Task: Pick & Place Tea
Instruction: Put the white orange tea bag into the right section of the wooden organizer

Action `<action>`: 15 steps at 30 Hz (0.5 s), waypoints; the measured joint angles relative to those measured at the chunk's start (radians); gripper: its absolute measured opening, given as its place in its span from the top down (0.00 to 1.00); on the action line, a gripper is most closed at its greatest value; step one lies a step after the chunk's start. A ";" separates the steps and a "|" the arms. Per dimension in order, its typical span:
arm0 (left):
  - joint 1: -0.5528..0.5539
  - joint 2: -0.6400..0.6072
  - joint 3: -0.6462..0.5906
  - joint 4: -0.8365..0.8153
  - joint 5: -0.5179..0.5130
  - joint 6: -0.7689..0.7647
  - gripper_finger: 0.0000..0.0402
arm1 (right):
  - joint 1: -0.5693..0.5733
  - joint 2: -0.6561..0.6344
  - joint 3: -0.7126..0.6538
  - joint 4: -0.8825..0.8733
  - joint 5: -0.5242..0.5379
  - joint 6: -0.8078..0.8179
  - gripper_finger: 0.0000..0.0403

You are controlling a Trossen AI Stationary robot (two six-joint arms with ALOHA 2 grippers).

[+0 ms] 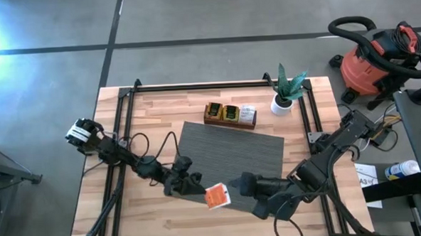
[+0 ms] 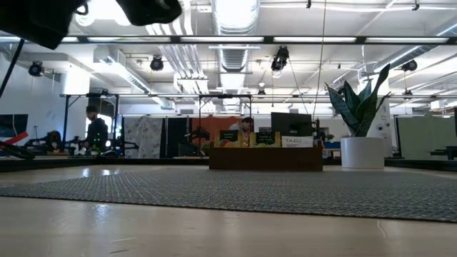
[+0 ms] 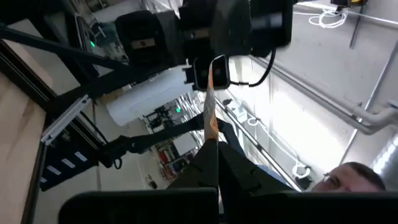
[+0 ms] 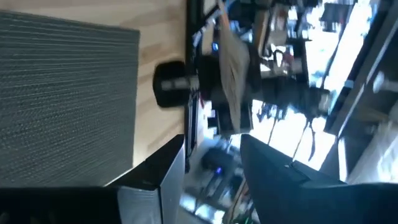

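The prints on the sachets in the wooden tray (image 1: 229, 116) are too small to read from above. The orange sachet (image 1: 217, 197) shows only edge-on in the left wrist view, its face hidden. In the low view only one arm shows, cut off at the top edge, neither hand visible. The right hand (image 4: 211, 165) is blurred.

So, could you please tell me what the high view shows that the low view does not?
Only the high view shows both arms: the left end effector shut on an orange-red tea sachet, the right end effector open beside it, plus a red vacuum off the table. Only the low view shows the room behind, with a person. Both share the grey mat, the wooden tray of tea and the potted plant.
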 joint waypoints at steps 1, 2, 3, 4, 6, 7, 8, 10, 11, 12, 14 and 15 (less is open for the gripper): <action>0.016 0.000 0.003 -0.001 0.023 -0.016 1.00 | 0.000 0.000 0.000 -0.001 -0.014 -0.032 0.62; 0.030 0.000 0.008 -0.001 0.048 -0.031 1.00 | 0.000 0.000 0.000 -0.001 -0.034 -0.056 0.62; 0.044 0.000 0.012 -0.001 0.073 -0.042 1.00 | 0.000 0.000 0.000 -0.001 -0.052 -0.079 0.62; 0.059 0.000 0.016 -0.001 0.099 -0.052 1.00 | 0.000 0.000 0.000 0.000 -0.066 -0.101 0.62; 0.085 0.000 0.022 -0.002 0.149 -0.067 1.00 | 0.000 0.000 -0.002 0.001 -0.074 -0.140 0.63; 0.097 -0.001 0.022 -0.003 0.167 -0.077 1.00 | 0.000 0.000 -0.002 0.001 -0.075 -0.149 0.63; 0.109 -0.001 0.022 -0.006 0.179 -0.083 1.00 | 0.000 0.000 -0.002 0.001 -0.075 -0.153 0.63; 0.124 -0.001 0.022 -0.031 0.199 -0.090 1.00 | -0.001 0.000 -0.002 0.002 -0.075 -0.153 0.64; 0.130 -0.001 0.022 -0.041 0.207 -0.094 1.00 | -0.001 0.000 -0.002 0.002 -0.066 -0.153 0.65; 0.134 -0.001 0.022 -0.053 0.220 -0.096 1.00 | -0.001 0.000 -0.003 0.001 -0.042 -0.153 0.65; 0.136 -0.001 0.022 -0.065 0.241 -0.097 1.00 | -0.002 0.000 -0.003 0.002 0.005 -0.152 0.66; 0.137 -0.001 0.022 -0.065 0.245 -0.096 1.00 | -0.004 0.000 -0.003 0.002 0.013 -0.152 0.66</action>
